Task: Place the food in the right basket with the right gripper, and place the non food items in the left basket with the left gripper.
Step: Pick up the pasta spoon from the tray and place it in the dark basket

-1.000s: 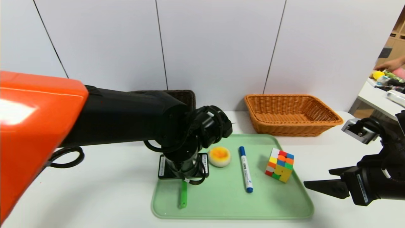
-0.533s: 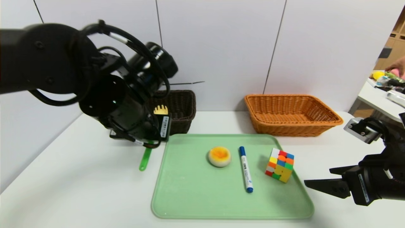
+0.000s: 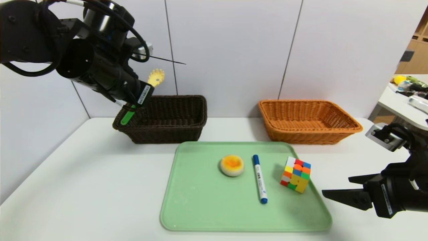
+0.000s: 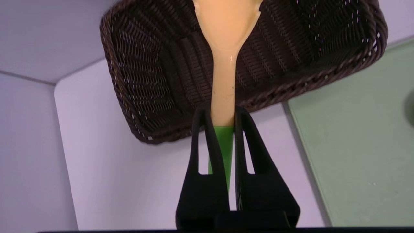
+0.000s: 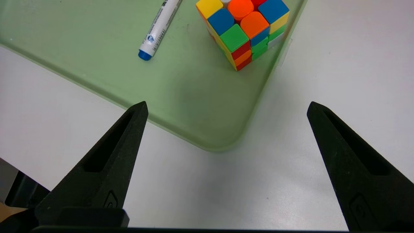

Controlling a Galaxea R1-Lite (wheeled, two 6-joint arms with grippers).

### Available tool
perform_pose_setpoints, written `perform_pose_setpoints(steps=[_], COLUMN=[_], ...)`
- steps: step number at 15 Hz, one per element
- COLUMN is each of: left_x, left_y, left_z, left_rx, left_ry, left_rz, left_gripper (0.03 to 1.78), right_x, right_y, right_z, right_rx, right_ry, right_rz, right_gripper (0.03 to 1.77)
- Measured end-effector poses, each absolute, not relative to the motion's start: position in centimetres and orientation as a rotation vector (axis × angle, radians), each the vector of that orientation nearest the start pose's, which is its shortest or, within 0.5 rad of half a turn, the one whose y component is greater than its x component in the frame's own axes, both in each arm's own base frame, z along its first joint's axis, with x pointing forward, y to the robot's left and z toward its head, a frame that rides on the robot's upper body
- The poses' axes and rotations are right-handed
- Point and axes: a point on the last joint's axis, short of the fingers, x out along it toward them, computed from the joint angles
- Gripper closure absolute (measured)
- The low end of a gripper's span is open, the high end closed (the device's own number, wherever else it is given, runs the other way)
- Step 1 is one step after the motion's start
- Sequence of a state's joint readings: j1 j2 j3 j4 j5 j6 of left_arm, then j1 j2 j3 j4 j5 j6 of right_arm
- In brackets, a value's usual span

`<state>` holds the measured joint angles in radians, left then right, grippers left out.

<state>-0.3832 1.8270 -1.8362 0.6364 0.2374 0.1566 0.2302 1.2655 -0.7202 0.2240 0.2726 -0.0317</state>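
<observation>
My left gripper point(image 3: 138, 97) is raised above the left end of the dark brown basket point(image 3: 174, 129), shut on the fork point(image 4: 223, 81) where its green handle point(image 3: 127, 117) meets the pale yellow stem. The tines point(image 3: 156, 76) point up toward the wall. On the green tray point(image 3: 207, 214) lie the bun point(image 3: 231, 165), the marker point(image 3: 259, 178) and the puzzle cube point(image 3: 295, 174). The orange-brown basket point(image 3: 309, 135) stands at the back right with nothing in it. My right gripper point(image 5: 226, 106) hovers open over the table by the tray's near right corner point(image 5: 220, 145).
A white wall runs close behind both baskets. A side table with assorted objects point(image 3: 408, 83) stands at the far right. The cube point(image 5: 242, 29) and marker point(image 5: 158, 29) lie just beyond my right fingers.
The left arm lifted the fork off the tray, swung left and rose to above the dark basket's left end. The right arm barely moved.
</observation>
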Motion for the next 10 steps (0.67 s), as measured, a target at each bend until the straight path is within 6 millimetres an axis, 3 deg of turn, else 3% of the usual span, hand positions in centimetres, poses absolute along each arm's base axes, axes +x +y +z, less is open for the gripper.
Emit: perform_pose_setpoints(steps=[5,10], left_x=[34.0,37.4], left_y=[-10.0,-8.7], left_z=[30.9,28.7], left_rx=[0.532,0.755], left_ry=[0.462,0.374], left_rz=[-0.433,-0.630], left_gripper=[1.69,1.69], right_x=[16.6,16.3], right_y=[4.6,4.5], right_z=[19.5,19.8], right_rx=[-0.017,-0.017], right_ry=[0.745,0.728], right_rz=[0.494,0.500], right_gripper=[0.10,0.10])
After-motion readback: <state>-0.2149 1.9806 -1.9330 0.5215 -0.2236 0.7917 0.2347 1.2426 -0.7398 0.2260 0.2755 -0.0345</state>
